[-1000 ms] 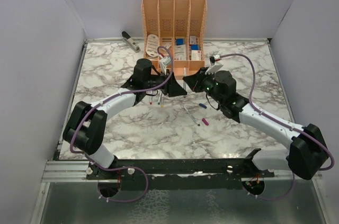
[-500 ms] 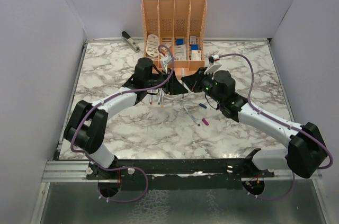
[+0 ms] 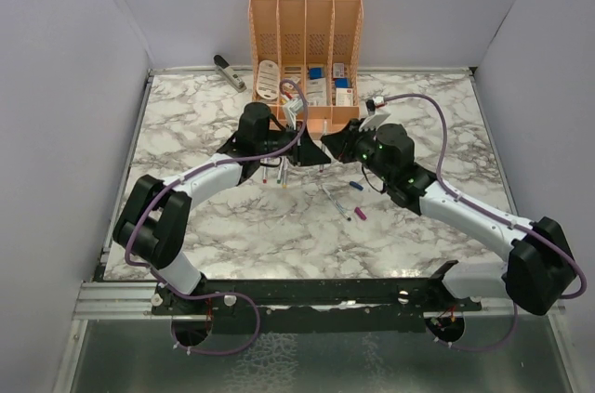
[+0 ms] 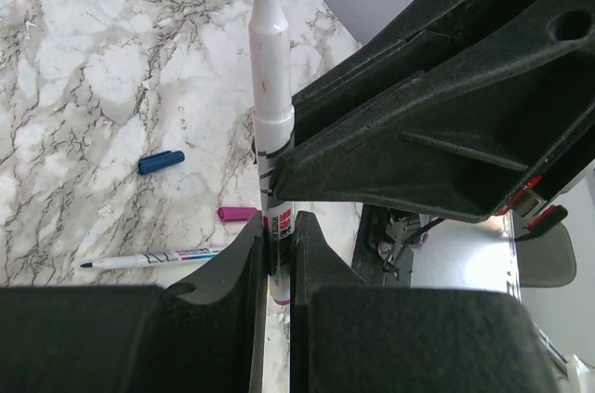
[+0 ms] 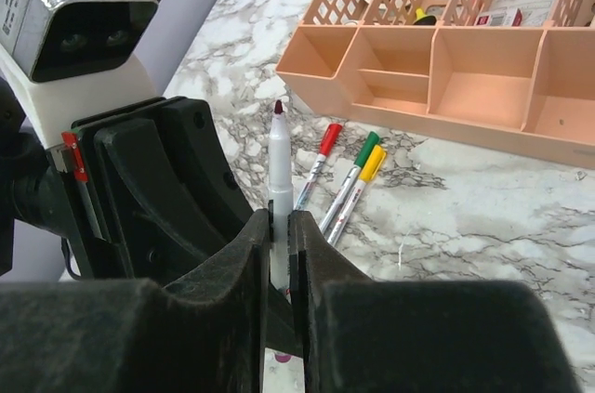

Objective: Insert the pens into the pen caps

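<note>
1. Two black two-finger grippers, the left gripper (image 4: 279, 242) and the right gripper (image 5: 280, 224), meet mid-table, each clamped narrowly on the same white marker pen with a dark red tip (image 4: 272, 68).
2. One blue pen cap (image 4: 161, 162) and one magenta pen cap (image 4: 237, 214) lie loose and apart on the marble table (image 4: 84, 58).
3. One thin uncapped white pen (image 4: 153, 260) lies flat, near the magenta pen cap.
4. Three pens, a red-capped pen (image 5: 321, 159), a green-capped pen (image 5: 358, 165) and a yellow-capped pen (image 5: 367, 170), lie side by side before the peach plastic organiser (image 5: 483, 86).

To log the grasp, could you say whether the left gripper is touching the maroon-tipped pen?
Touching: the left wrist view shows the pen pinched in the left gripper, no gap.
</note>
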`<state>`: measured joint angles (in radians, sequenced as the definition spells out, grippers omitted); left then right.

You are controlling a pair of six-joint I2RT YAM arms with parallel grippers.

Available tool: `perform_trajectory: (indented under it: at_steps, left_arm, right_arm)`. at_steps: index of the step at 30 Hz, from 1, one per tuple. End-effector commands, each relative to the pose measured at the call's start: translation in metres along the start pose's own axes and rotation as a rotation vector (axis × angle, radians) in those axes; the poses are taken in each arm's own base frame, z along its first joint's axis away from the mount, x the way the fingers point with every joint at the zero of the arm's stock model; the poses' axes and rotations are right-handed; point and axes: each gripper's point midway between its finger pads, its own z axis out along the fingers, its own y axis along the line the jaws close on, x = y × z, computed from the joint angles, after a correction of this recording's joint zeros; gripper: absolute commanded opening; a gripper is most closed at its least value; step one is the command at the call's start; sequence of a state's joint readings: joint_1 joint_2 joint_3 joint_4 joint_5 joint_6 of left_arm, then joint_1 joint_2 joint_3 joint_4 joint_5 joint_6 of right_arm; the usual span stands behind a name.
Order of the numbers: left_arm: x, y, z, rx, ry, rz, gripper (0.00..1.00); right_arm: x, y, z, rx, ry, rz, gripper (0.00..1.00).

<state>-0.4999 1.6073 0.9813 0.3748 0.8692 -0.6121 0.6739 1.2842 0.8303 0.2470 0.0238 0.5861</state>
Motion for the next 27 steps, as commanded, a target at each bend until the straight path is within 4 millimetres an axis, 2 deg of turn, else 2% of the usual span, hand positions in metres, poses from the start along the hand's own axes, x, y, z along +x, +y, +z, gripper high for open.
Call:
perform_trajectory:
  at_steps: [1, 5, 8, 12, 16, 22, 27]
  left_arm:
    - [0.004, 0.02, 0.001, -0.082, -0.018, -0.004, 0.0]
    - [0.021, 0.04, -0.007, -0.2, 0.041, -0.001, 0.0]
    - [0.028, 0.053, -0.017, -0.29, 0.087, 0.037, 0.0]
    - [0.033, 0.063, -0.026, -0.367, 0.135, 0.074, 0.0]
    - [0.04, 0.061, -0.026, -0.343, 0.15, 0.057, 0.0]
    - [0.046, 0.053, -0.022, -0.282, 0.145, 0.036, 0.0]
    - [0.045, 0.048, -0.022, -0.259, 0.147, 0.044, 0.0]
  right_arm:
    - [-0.021, -0.006, -0.016, 0.059, -0.05, -0.074, 0.16]
    - [-0.029, -0.026, -0.032, 0.186, -0.055, -0.116, 0.3]
    - [-0.019, -0.055, -0.045, 0.349, 0.019, -0.144, 0.37]
    - [0.019, -0.088, -0.064, 0.499, 0.192, -0.175, 0.35]
    - [0.064, -0.103, -0.079, 0.513, 0.361, -0.189, 0.34]
    - [0.119, -0.116, -0.096, 0.516, 0.58, -0.177, 0.33]
    - [0.144, -0.118, -0.1, 0.486, 0.672, -0.17, 0.37]
